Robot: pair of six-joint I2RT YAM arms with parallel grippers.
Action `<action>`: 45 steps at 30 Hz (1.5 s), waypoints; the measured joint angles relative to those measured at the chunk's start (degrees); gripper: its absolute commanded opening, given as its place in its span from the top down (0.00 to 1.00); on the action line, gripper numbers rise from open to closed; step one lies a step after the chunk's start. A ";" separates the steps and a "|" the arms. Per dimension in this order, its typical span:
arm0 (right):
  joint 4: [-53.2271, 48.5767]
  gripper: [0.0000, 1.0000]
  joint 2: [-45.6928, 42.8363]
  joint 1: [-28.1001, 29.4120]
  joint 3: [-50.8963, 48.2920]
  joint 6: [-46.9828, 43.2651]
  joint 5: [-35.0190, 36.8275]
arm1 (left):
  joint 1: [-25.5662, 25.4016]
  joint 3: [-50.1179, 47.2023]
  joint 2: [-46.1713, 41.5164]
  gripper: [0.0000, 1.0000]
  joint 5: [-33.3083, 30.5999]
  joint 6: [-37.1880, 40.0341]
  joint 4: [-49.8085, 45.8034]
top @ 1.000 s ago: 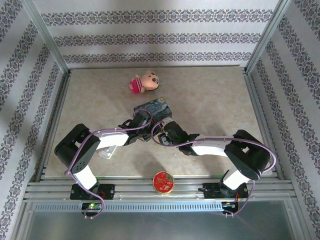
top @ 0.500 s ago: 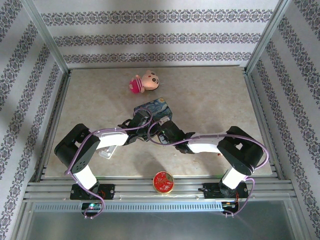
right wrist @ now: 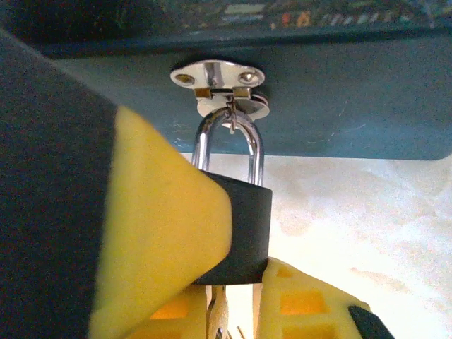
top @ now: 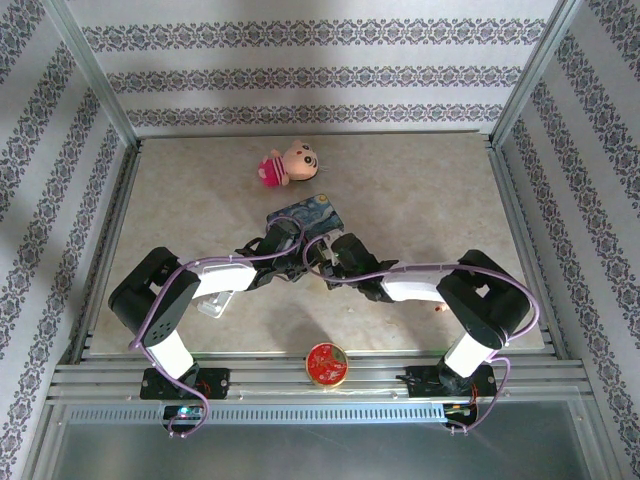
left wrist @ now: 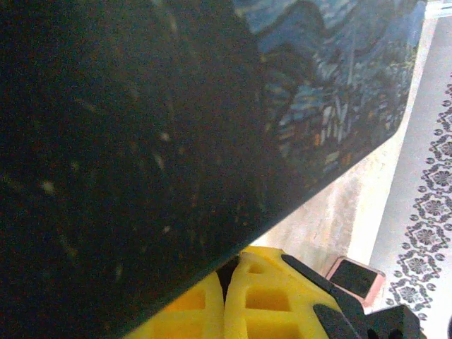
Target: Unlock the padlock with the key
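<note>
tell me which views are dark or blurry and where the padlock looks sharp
left wrist: mostly a dark blurred mass, blue tin clear at upper right; right wrist: padlock sharp, glare on its shackle; top external: evenly lit, soft shadows

Top camera is looking down from high on the near side of the blue painted tin (top: 306, 217). Left wrist camera is sitting close over its lid; right wrist camera is facing its wall, tight on the padlock (right wrist: 247, 219). All three are sharing that tin.
</note>
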 measured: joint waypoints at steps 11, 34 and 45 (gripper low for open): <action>7.28 1.00 0.68 -8.83 -2.84 7.02 -19.30 | 0.04 0.00 0.11 1.00 0.68 -0.68 2.67; 10.75 1.00 2.64 -11.52 -3.78 13.46 -24.28 | 0.37 -1.18 0.31 0.99 2.95 -1.75 4.15; 12.07 1.00 2.58 -11.65 -4.02 14.62 -22.84 | 0.37 -3.87 0.13 0.72 3.19 -2.64 6.14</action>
